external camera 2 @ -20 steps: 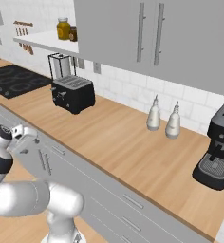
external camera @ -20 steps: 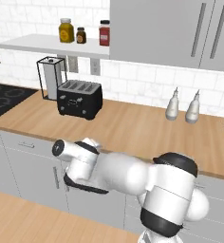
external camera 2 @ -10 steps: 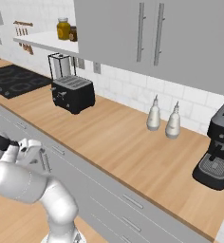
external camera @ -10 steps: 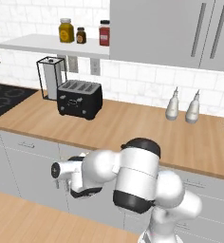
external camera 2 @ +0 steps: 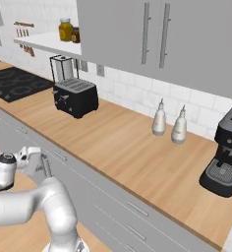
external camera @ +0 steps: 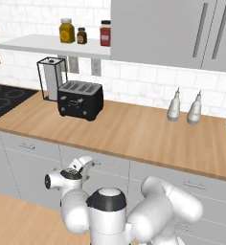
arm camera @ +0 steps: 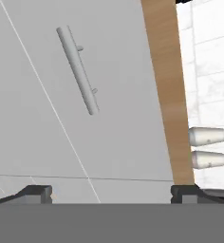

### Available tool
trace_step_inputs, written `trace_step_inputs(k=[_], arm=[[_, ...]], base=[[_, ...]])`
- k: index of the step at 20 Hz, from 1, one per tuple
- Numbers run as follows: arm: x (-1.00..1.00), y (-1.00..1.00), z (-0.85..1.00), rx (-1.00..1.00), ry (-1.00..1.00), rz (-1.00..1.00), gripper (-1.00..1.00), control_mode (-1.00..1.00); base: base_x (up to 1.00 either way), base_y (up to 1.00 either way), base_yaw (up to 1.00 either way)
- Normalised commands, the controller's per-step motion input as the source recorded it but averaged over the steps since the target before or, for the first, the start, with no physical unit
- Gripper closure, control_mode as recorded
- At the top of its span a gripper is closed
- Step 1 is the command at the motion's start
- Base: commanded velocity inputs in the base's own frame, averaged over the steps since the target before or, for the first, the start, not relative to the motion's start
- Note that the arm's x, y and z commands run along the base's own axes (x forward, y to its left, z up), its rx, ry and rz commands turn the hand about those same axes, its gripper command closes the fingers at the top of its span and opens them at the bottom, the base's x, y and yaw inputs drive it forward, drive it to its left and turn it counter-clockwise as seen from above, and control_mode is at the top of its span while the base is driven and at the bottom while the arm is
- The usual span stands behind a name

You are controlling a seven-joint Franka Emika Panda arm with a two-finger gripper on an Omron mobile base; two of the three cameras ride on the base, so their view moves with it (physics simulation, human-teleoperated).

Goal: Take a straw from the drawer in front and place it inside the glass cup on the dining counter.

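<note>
The drawer (external camera: 112, 168) is shut, a flat light-grey front under the wood-topped wall counter. My gripper (external camera: 85, 163) hovers open just in front of it, at the level of the drawer's slim silver handle (external camera 2: 59, 155). In the hand view the handle (arm camera: 79, 69) runs slantwise across the grey drawer front (arm camera: 114, 123), and the two dark fingertips (arm camera: 36, 191) stand wide apart with nothing between them. The straw is hidden. The glass cup and the dining counter are out of view.
On the wall counter (external camera: 134, 129) stand a black toaster (external camera: 80, 99), a paper-towel holder (external camera: 50, 79), two grey bottles (external camera: 184, 107) and a coffee machine (external camera 2: 227, 152). A black cooktop (external camera: 5, 99) lies at the left. Jars sit on the shelf (external camera: 48, 44).
The arm has folded lower and swung its elbow round in front of the base. The hand has dropped a little toward the drawer front. The jaws have stayed open.
</note>
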Motion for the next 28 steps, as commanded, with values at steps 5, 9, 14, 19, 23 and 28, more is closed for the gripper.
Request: trace_step_inputs(k=[5,9,14,19,23,28], arm=[[0.26,-0.17,-0.13,-0.02,0.0,0.01,-1.0,-1.0],[0.32,-0.12,-0.1,0.0,0.0,0.01,-1.0,-1.0],[0.23,-0.17,-0.19,-0.03,0.0,0.05,-1.0,-1.0],[0.19,-0.1,-0.11,-0.04,0.0,0.09,-1.0,-1.0],[0.31,-0.01,-0.07,-0.06,0.02,0.1,-1.0,-1.0],[0.35,0.0,-0.25,-0.09,0.05,0.09,-1.0,-1.0]], base=[[0.0,0.0,0.0],[0.0,0.0,0.0],[0.0,0.0,0.0],[0.0,0.0,0.0],[0.0,0.0,0.0],[0.0,0.0,0.0]])
